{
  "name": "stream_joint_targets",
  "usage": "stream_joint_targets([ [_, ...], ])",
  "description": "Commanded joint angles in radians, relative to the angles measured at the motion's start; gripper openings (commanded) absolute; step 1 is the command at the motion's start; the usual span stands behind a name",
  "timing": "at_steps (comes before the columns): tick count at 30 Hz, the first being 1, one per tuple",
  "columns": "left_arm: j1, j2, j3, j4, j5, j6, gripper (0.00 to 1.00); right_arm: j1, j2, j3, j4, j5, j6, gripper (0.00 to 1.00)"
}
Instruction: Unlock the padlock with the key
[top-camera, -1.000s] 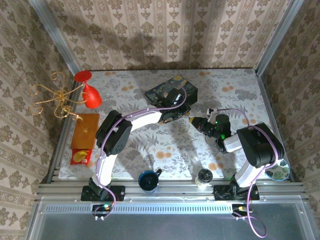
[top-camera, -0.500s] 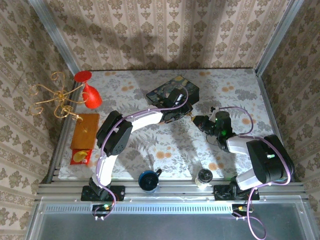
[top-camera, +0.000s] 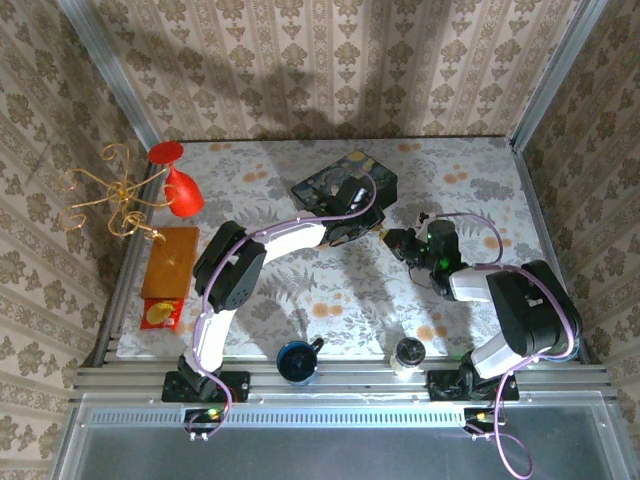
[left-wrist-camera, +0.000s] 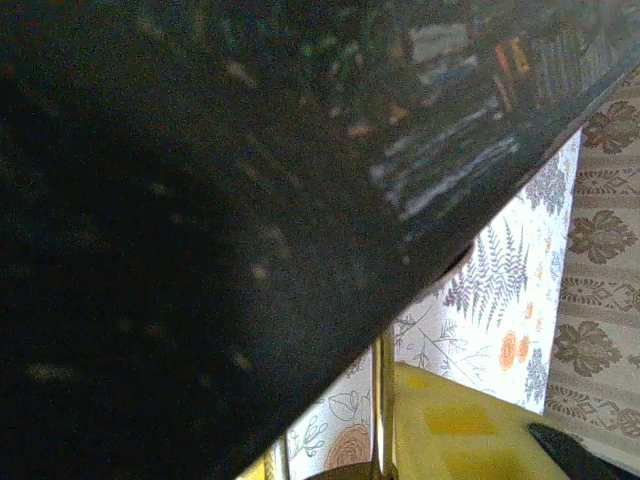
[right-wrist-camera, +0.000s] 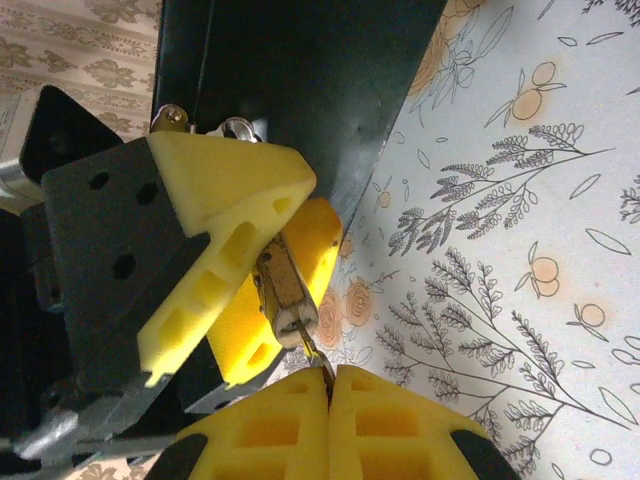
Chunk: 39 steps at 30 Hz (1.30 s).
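Between foam pads (right-wrist-camera: 225, 195), brass padlock (right-wrist-camera: 283, 288), thin key (right-wrist-camera: 314, 358)

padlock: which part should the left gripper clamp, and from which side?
Probably the brass body of the padlock, pads on its broad faces, coming in from the side across its long axis, as the left gripper does. That leaves its lower end free, facing the key in the right gripper.

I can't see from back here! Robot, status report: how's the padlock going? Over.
Left pincer clamped on padlock. Right pincer shut on key, tip at padlock's end. Dark box close behind, not blocking.
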Motion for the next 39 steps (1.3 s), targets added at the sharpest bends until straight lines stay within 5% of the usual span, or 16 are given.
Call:
stream_joint_targets([
  [1,-0.015,0.019,0.031,0.034,0.022,0.002,0.09,0.001,0.037,0.038,0.097,-0.024,0.067,0.0],
  [10,-0.015,0.006,0.011,0.043,0.027,0.002,0.09,-0.007,0.101,0.035,0.187,-0.051,0.119,0.0],
  [31,-0.006,-0.016,-0.003,0.047,0.037,0.005,0.08,-0.009,0.036,0.086,-0.043,-0.07,-0.036,0.0],
  [39,-0.007,-0.015,-0.025,0.078,0.051,-0.011,0.08,-0.01,0.08,0.093,0.011,-0.11,-0.042,0.0],
])
